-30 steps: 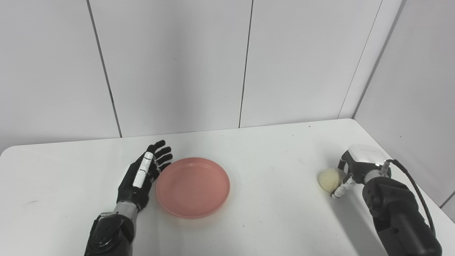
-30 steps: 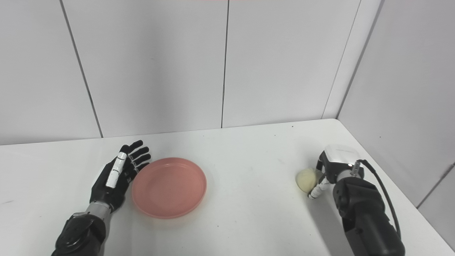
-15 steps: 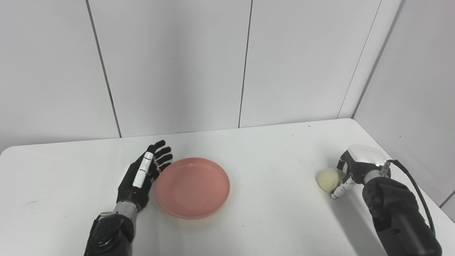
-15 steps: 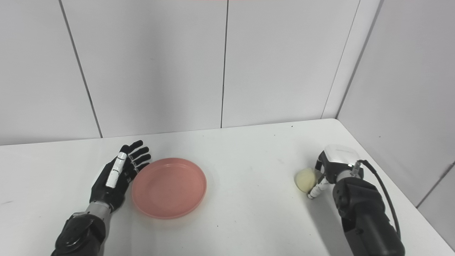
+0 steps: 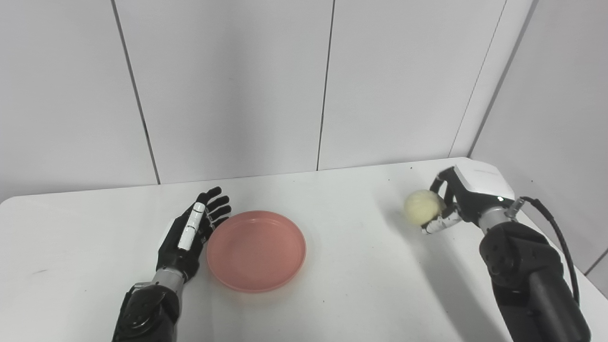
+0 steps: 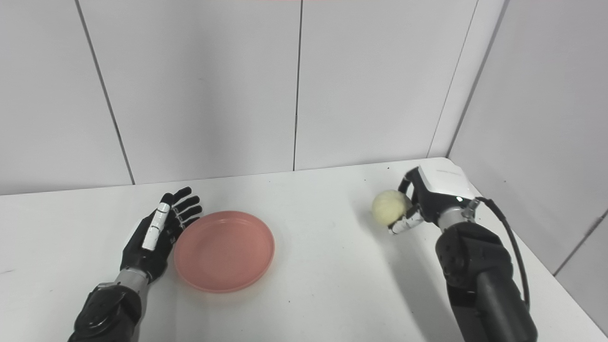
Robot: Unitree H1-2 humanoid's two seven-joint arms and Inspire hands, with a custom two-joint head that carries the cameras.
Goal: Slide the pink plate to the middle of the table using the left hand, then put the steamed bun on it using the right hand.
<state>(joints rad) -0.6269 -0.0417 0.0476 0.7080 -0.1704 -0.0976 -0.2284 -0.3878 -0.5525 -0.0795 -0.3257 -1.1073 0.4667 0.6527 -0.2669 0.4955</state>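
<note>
The pink plate (image 5: 256,250) lies on the white table (image 5: 351,275), a little left of its middle. My left hand (image 5: 190,232) is open, fingers straight, its edge against the plate's left rim. My right hand (image 5: 463,199) is shut on the pale yellow steamed bun (image 5: 422,207) and holds it lifted above the table's right side, well right of the plate. The bun also shows in the right eye view (image 6: 390,207), with its shadow on the table below.
White wall panels stand behind the table and along its right side. The table's right edge runs close by my right forearm (image 5: 527,270). Bare tabletop lies between the plate and the bun.
My right hand has lifted the bun off the table and carried it up and a little to the left. The left hand and the plate have stayed put.
</note>
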